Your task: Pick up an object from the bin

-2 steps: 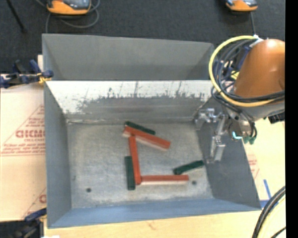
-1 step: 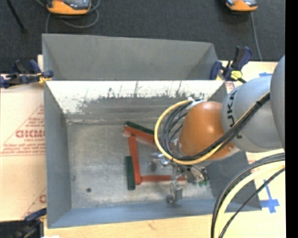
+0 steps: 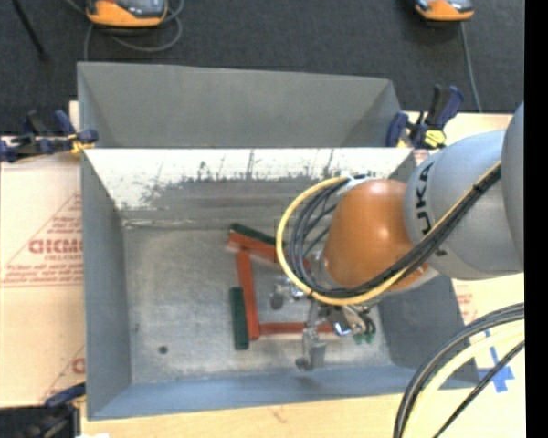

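Observation:
My gripper (image 3: 296, 323) hangs low at the front right of the bin floor, under the arm's orange cover, and stands open. One metal fingertip (image 3: 309, 350) is near the front wall, and the other fingertip (image 3: 281, 296) is further back. A short red bar (image 3: 279, 329) lies crosswise on the floor, its right end between the two fingers. A longer red bar (image 3: 247, 286) joins its left end and runs toward the back. Left of that lies a dark green bar (image 3: 239, 319).
Another green bar (image 3: 250, 234) and a red bar (image 3: 256, 244) lie together further back, running under the arm's cables. A small green piece (image 3: 366, 335) shows to the right of the gripper. The front wall is close to the lower finger.

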You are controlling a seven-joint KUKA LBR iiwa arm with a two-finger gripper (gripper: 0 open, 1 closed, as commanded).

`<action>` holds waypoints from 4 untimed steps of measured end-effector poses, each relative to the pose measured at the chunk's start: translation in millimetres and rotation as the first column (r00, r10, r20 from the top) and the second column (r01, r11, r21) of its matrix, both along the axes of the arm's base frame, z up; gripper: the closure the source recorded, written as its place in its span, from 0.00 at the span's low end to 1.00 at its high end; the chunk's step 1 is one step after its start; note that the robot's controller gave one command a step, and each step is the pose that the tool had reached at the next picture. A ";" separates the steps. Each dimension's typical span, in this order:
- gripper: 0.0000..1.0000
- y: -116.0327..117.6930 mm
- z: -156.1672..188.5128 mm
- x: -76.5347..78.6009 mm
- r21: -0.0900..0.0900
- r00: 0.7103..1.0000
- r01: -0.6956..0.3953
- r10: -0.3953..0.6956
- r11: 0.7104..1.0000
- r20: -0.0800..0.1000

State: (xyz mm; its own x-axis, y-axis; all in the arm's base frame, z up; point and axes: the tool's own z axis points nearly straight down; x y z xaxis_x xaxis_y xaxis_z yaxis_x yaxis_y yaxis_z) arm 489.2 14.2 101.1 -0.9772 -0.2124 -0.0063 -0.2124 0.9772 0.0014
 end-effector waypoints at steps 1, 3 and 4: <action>0.00 -1.2 -0.7 7.6 0.000 0.967 0.255 -0.255 0.967 0.001; 0.00 7.4 -31.2 9.9 -0.002 0.936 0.353 -0.353 0.936 -0.004; 1.00 7.1 -30.5 10.8 -0.002 0.936 0.352 -0.352 0.936 -0.001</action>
State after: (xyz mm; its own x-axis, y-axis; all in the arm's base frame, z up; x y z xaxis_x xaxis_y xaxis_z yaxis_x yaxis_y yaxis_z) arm 500.0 21.4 70.6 -0.9895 0.1448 -0.0045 0.1448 0.9895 -0.0006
